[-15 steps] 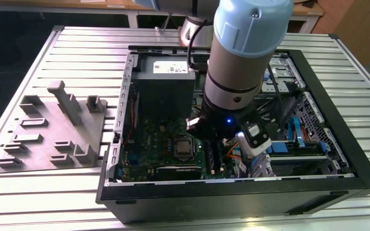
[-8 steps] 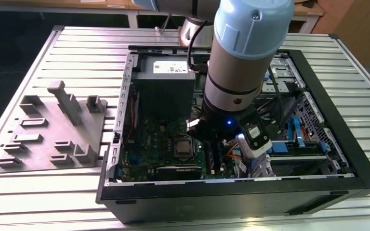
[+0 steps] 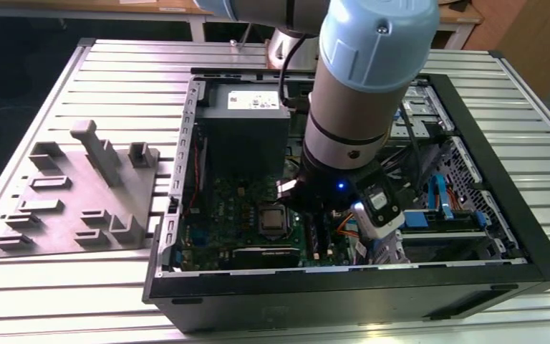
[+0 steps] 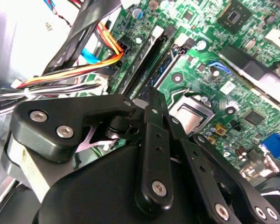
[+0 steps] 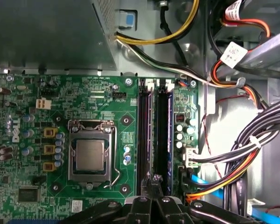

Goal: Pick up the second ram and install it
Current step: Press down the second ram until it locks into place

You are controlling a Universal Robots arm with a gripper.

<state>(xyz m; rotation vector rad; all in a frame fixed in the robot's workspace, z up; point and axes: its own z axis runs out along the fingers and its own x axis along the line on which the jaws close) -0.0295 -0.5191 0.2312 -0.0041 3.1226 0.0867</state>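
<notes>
— What's nearest you?

— My pincer (image 5: 153, 179), black tips pressed together with no gap, at the near end of two long memory slots on the green motherboard (image 5: 84, 93).

— And the second ram (image 5: 145, 140)?

— A thin dark strip standing in the slot just ahead of my tips; whether I'm touching it, I can't tell.

— Farther out?

— A square metal processor socket (image 5: 89, 155), bundled cables (image 5: 252, 154) with a white tag (image 5: 234, 53), its print unreadable, then the grey power-supply box (image 5: 46, 32). All sit inside the open black case (image 3: 351, 283). On the ribbed surface (image 3: 112, 72), at the exterior view's left, lies a grey fixture block (image 3: 74, 208).
</notes>
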